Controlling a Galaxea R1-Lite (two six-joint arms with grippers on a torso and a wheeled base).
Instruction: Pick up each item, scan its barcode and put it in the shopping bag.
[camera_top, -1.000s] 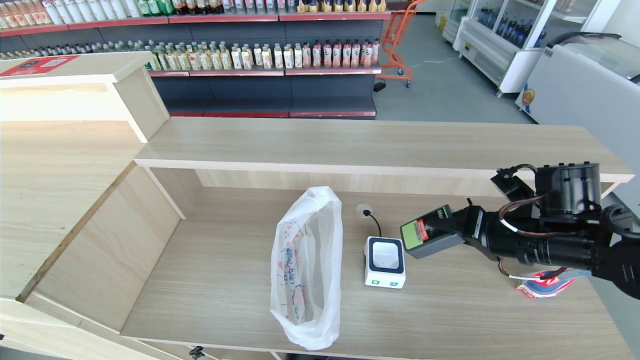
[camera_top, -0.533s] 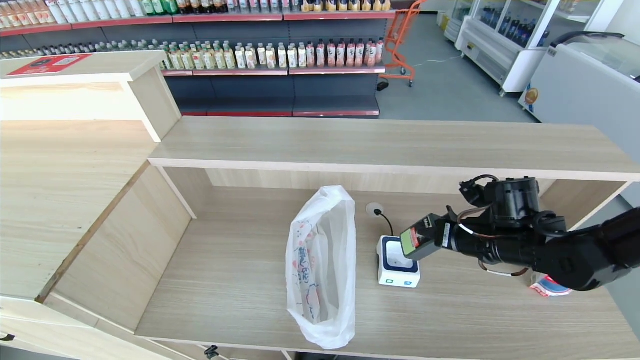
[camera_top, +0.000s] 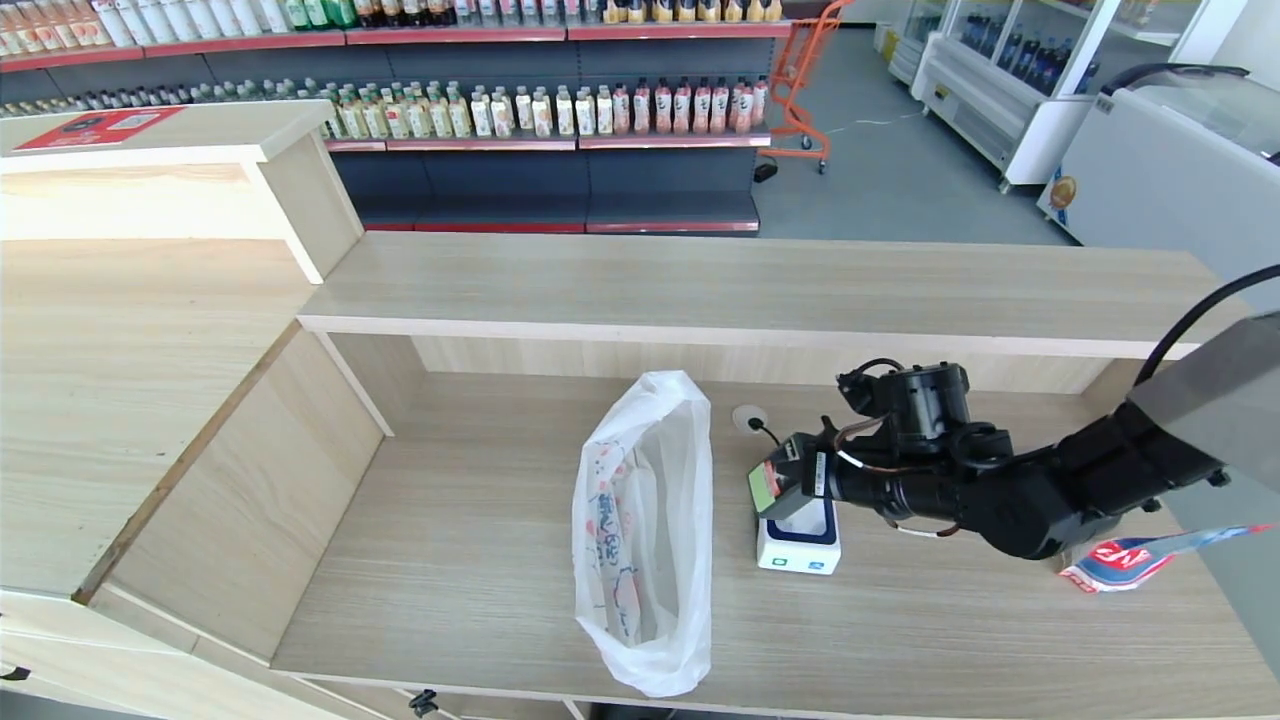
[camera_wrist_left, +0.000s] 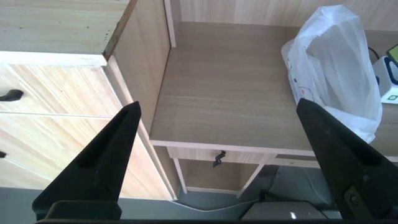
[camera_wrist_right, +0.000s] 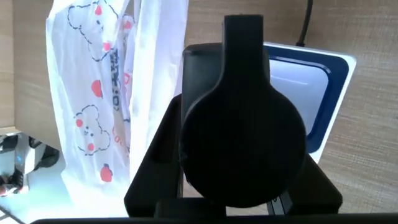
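A white plastic shopping bag (camera_top: 645, 530) with cartoon print stands open in the middle of the lower counter. Just right of it sits a white and blue barcode scanner (camera_top: 797, 540) with a black cable. My right gripper (camera_top: 805, 477) is shut on a small dark box (camera_top: 780, 482) with a green and red end face, held just above the scanner. In the right wrist view the dark box (camera_wrist_right: 242, 124) hangs over the scanner (camera_wrist_right: 317, 93), with the bag (camera_wrist_right: 106, 99) beside it. My left gripper (camera_wrist_left: 217, 162) hangs open off the counter's near left corner, nothing between its fingers.
A red, white and blue packet (camera_top: 1130, 560) lies at the counter's far right. A raised wooden ledge (camera_top: 760, 290) runs behind the work surface, and a side wall (camera_top: 240, 500) closes it on the left. Drink shelves stand beyond.
My right arm has carried the dark box leftward, from right of the scanner to just above it. The head camera shifted slightly at first. The bag and scanner stayed put.
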